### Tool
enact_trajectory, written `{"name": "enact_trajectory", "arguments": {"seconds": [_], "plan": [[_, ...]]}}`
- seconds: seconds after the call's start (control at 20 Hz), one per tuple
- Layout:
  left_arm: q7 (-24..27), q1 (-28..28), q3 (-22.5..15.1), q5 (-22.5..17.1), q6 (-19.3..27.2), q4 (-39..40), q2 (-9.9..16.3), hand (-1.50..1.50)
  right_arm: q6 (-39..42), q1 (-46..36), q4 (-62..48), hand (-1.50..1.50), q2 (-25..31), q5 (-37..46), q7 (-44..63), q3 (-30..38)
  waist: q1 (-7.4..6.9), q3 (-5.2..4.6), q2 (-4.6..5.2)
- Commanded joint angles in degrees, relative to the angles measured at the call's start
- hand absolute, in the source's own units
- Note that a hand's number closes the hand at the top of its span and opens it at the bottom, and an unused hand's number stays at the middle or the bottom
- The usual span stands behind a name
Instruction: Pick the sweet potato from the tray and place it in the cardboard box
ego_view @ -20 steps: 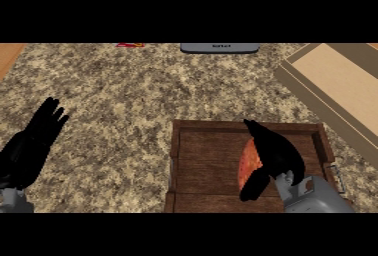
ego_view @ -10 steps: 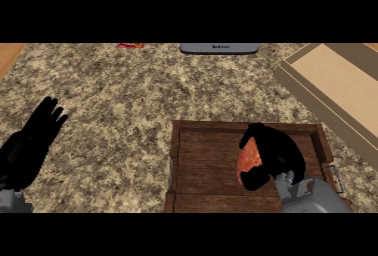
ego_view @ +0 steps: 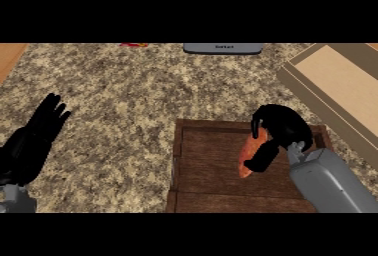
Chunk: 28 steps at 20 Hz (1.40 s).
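Right hand (ego_view: pixel 279 131) now curled round sweet potato (ego_view: pixel 249 154).

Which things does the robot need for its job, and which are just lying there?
For the job:
- orange sweet potato
- brown wooden tray
- open tan cardboard box
- right hand, fingers curled round the sweet potato

Just lying about:
- grey flat device at the far edge
- small red thing at the far edge
- left hand, resting open at the left
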<state>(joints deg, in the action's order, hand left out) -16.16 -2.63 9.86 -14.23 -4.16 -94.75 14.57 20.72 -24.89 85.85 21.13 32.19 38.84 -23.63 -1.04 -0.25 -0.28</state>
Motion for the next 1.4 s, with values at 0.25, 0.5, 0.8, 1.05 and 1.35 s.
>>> {"name": "enact_trajectory", "arguments": {"seconds": [0.25, 0.5, 0.8, 1.05, 1.35], "plan": [[-0.7, 1.9, -1.1, 1.2, 0.0, -2.4, -1.5, 0.0, -6.6, -9.7, -20.3, 1.5, 0.7, 10.6, -17.0, 2.2, 0.21, 0.27, 0.39], [-1.4, -0.4, 0.5, 0.9, 0.4, -1.2, -0.7, 0.0, -4.3, -9.5, -6.6, 1.5, 3.6, 9.9, -14.8, 5.7, 1.0, 0.24, 0.19], [-1.2, 1.6, 1.3, 0.3, 0.0, -2.2, -0.7, 0.0, -1.3, -11.7, 10.4, 1.5, 6.1, 8.5, -6.5, 11.2, 1.76, 0.23, -0.16], [-1.3, 0.6, 1.2, 1.4, 0.6, -1.1, -0.7, 0.0, -0.3, -16.9, 14.9, 1.5, 5.6, 11.6, 2.7, 15.4, 1.35, 0.22, 0.01], [1.7, -0.6, 2.7, 0.4, -2.0, 3.3, -0.1, 0.0, 2.2, -23.4, 8.3, 1.5, 9.9, 11.8, 3.5, 23.8, 0.91, 0.2, 0.3]]}}
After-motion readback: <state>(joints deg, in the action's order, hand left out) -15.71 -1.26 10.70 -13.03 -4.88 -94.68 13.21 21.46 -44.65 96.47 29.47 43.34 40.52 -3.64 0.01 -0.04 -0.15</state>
